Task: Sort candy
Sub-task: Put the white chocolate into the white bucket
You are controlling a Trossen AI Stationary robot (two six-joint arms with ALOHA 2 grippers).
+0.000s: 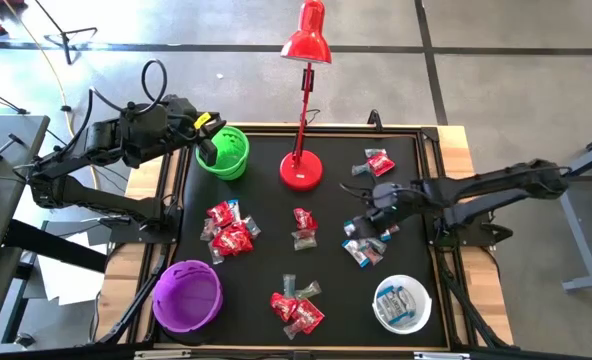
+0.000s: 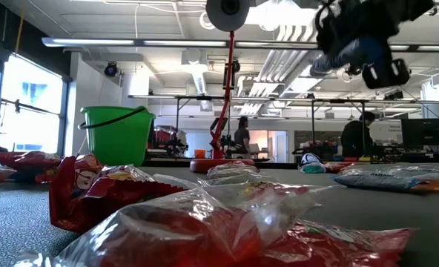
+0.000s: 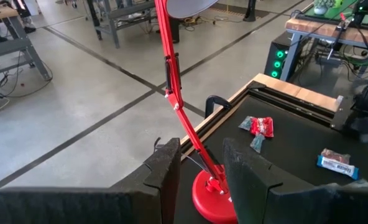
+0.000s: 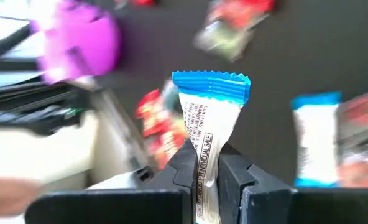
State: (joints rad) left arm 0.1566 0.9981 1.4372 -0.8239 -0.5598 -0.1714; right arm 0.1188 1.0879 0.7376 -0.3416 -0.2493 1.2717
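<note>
Pinching a blue-and-white candy (image 4: 210, 134) by its lower end, the right pincer (image 1: 376, 199) hangs above the counter (image 1: 266, 215). That thin grip could let the wrapper slip out on the way to the white bowl (image 1: 403, 304) at five o'clock. The left pincer (image 1: 208, 150), half-open and empty, waits over the green bowl (image 1: 224, 153) at eleven o'clock.

small print on blue-and-white candy wrapper (image 4: 207, 140), illegible
</note>
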